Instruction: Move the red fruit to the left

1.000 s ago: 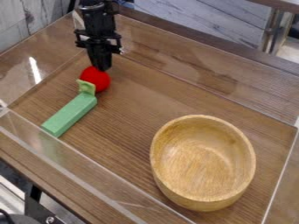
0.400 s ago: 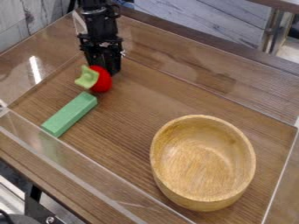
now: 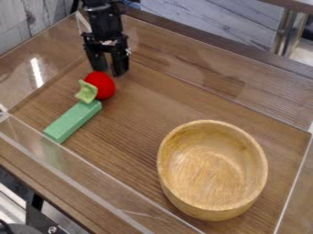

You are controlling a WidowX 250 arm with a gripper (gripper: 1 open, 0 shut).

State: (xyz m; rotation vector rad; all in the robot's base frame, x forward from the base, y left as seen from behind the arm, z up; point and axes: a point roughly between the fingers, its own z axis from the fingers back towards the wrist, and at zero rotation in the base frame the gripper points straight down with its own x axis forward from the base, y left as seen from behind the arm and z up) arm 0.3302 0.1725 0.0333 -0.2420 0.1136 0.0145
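The red fruit [image 3: 99,86] is a small red toy with a light green leafy cap on its left side. It rests on the wooden table at the left, touching the far end of a flat green block [image 3: 72,120]. Just behind and above it hangs my black gripper [image 3: 106,68], pointing steeply down. Its two fingers stand apart and hold nothing; the fruit lies free in front of the fingertips.
A large wooden bowl [image 3: 214,169] stands at the front right. Clear plastic walls [image 3: 37,55] fence the wooden table on all sides, with the left wall close to the fruit and gripper.
The gripper was shut on the red fruit a second ago; its fingers have spread and let go. The fruit now rests on the table, barely shifted.
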